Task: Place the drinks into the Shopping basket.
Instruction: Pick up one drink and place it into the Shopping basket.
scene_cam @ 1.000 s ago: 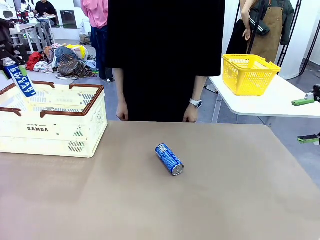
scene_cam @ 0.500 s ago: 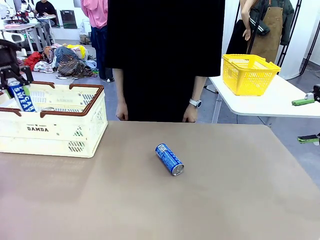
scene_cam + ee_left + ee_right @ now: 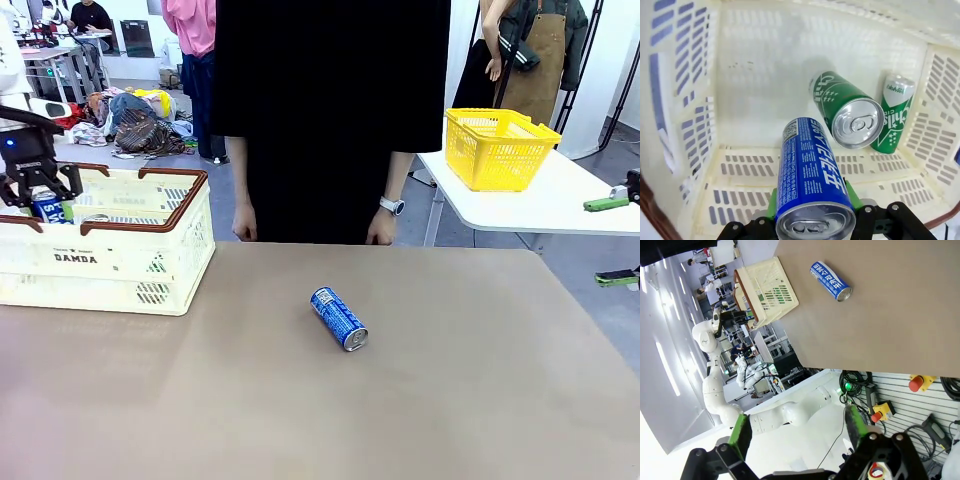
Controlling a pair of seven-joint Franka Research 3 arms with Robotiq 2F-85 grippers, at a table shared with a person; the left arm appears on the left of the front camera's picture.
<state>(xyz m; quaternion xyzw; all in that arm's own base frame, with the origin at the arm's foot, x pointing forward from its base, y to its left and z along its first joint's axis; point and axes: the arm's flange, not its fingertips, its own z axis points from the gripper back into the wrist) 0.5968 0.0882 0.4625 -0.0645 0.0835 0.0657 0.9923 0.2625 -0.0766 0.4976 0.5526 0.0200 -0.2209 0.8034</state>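
The nearest drink [image 3: 339,318], a blue can, lies on its side in the middle of the table [image 3: 470,410], well apart from the Shopping basket [image 3: 120,270]. The right gripper [image 3: 797,437] hangs empty with its jaws spread wide, so that can waits its turn. Farther back and to the left, the left gripper [image 3: 42,195] sits just inside the basket's brown rim, clamped on a second blue can [image 3: 812,170]. Seen from the wrist, this held can points down at the basket's floor. Past it are two green cans: one [image 3: 847,112] standing upright with its silver top facing up, the other [image 3: 896,112] by the corner wall, lying or leaning, I cannot tell which. To do this step well, carry the held can low over the bare floor beside the green ones. Let go only when it is close to the bottom, so it neither drops nor knocks them. Then lift straight out, clear of rim and handles. At the far edge the person [image 3: 330,110] stands with hands hanging, taking no part.
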